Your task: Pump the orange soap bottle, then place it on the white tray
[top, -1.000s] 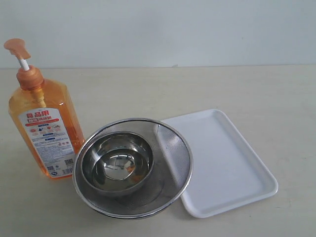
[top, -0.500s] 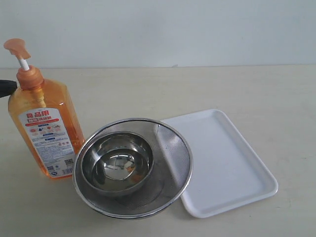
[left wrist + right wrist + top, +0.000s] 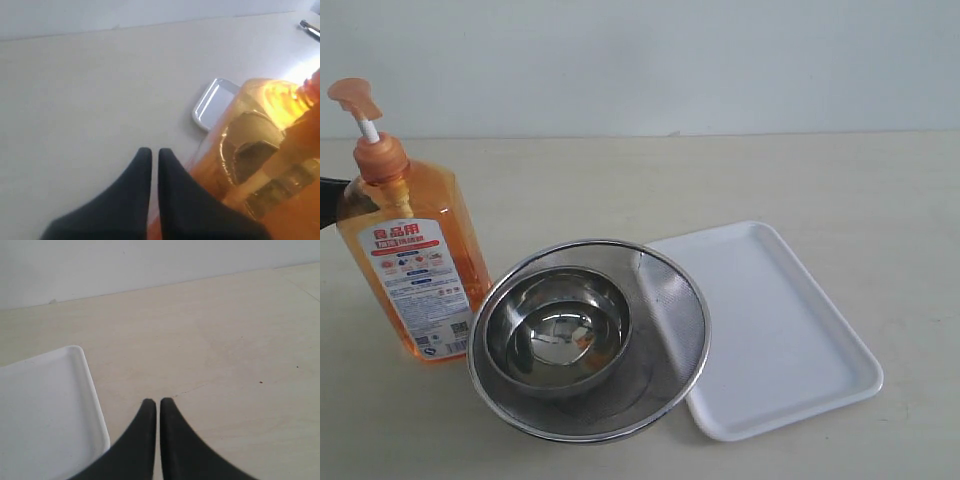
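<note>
The left hand (image 3: 151, 151), pressed together, is just left of the upright orange soap bottle (image 3: 410, 260). A mesh strainer (image 3: 670, 300) holding a steel bowl (image 3: 555, 330) stands between it and the white tray (image 3: 780, 330) to the right. The right hand (image 3: 158, 401) is also pressed together.

Exterior looks down across the table (image 3: 620, 180); all views share the white tray (image 3: 780, 320).

Beige table (image 3: 820, 180) — orange soap bottle (image 3: 415, 270), strainer (image 3: 672, 300), white tray (image 3: 770, 330)
</note>
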You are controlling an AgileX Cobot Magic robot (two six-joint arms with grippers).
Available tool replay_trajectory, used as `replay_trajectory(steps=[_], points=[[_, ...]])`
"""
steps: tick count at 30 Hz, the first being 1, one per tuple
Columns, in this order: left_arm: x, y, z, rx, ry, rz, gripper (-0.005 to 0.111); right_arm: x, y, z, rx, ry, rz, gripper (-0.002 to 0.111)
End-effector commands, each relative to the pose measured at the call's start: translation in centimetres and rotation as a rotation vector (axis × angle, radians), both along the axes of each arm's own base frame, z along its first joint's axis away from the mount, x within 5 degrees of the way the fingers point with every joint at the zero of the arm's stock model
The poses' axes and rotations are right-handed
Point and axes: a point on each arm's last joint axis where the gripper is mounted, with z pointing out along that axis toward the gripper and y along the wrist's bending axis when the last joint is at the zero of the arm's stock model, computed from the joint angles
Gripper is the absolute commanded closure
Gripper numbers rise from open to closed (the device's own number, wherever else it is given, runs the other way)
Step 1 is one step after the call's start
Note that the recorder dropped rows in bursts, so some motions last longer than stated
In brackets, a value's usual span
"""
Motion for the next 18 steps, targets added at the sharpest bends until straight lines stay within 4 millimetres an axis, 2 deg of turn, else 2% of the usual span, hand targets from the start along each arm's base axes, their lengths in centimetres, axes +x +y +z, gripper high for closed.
replay_trajectory(steps=[1, 6, 11, 18], points=[[-0.5, -0.5, 0.0, -0.040, 0.067, -0.048, 0.102, 0.0, 0.0, 0.1, -0.005, -0.012, -0.001, 0.108], [-1.0, -0.8, -0.2, -0.079, 0.154, -0.054, 0.102, 0.0, 0.0, 0.1, -0.005, -0.012, -0.001, 0.108], [-2.0, -1.3, -0.1, -0.086, 0.166, -0.054, 0.102, 0.0, 0.0, 0.2, -0.005, -0.018, 0.000, 0.108], [-4.0, -2.2, 2.3, -0.073, 0.121, -0.038, 0.102, 0.0, 0.0, 0.2, -0.005, -0.018, 0.000, 0.108]])
